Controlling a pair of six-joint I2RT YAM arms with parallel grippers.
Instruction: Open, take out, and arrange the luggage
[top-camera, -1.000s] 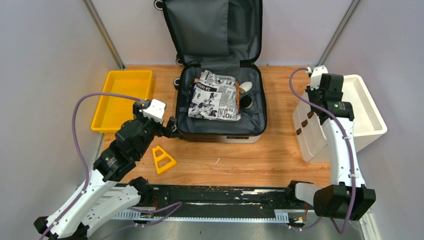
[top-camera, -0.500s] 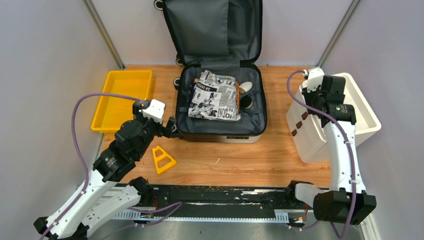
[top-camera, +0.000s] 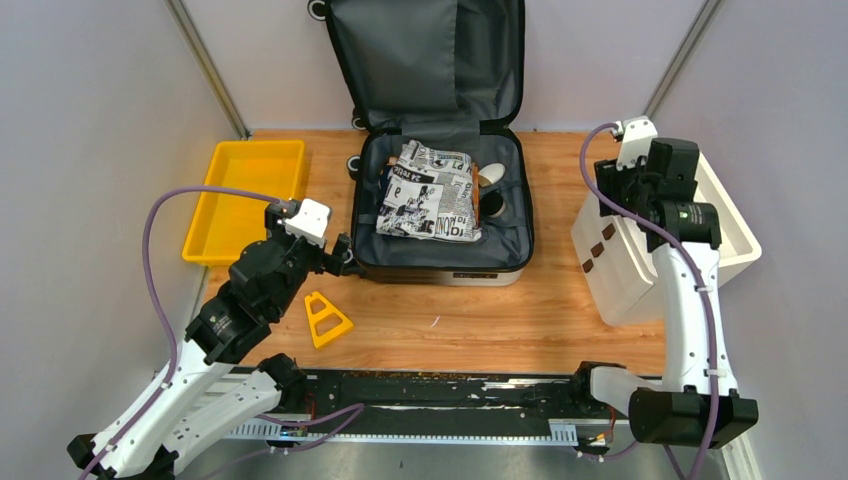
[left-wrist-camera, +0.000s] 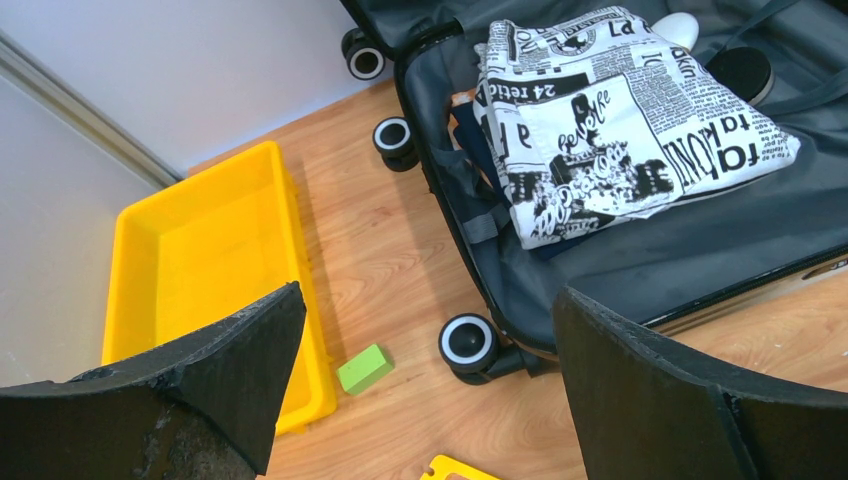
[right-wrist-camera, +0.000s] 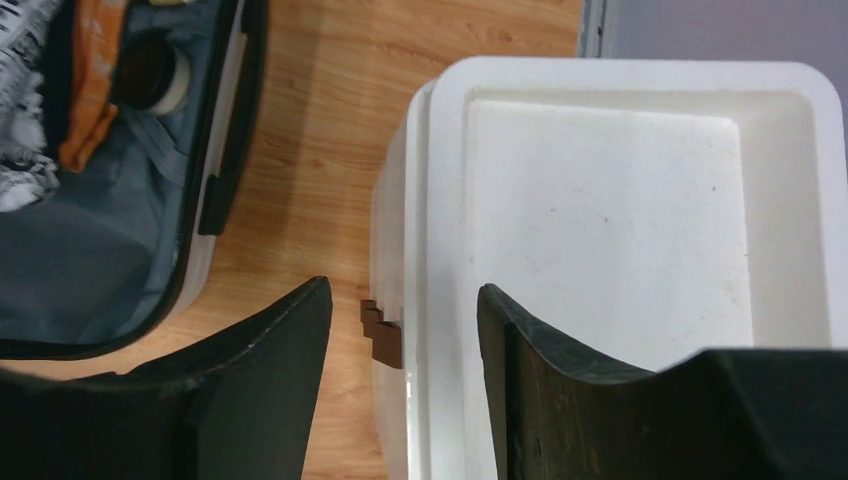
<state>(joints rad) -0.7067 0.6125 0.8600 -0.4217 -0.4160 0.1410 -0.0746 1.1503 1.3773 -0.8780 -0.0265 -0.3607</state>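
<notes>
Into the taking-out step, judging by the luggage (top-camera: 440, 250). Lies thrown open at the far middle of the worktop (top-camera: 480, 320), base shell flat, lid (top-camera: 425, 60) stood up at the back. Fully packed, though: holds a folded newspaper-print cloth (top-camera: 430, 190) on top, with an orange item (right-wrist-camera: 85, 110) and a dark round thing (right-wrist-camera: 150, 72) tucked beside it. Nothing lifted out so far.

Over to the left tool (left-wrist-camera: 430, 400): hangs just off the near-left corner of the case, close by a black wheel (left-wrist-camera: 467, 343), jaws spread wide and carrying nothing. Looks down past a yellow tray (top-camera: 250, 190) and a small green block (left-wrist-camera: 363, 367).

And the right tool (right-wrist-camera: 400, 340): hovers over the inner wall of the white bin (right-wrist-camera: 620, 75), jaws apart, one on either side of that wall. Cannot tell whether touching it.

As for heading: faces its opening straight up, hinge along the far side, wheels out to the left. So probably runs its long axis left to right across the worktop, wheel end left.

Next, most likely: swing the left tool in over the rim, drop onto the cloth, pinch a fold and lift clear of the shell wall. Calls for a shallow pinch, to avoid dragging up the bits underneath.
</notes>
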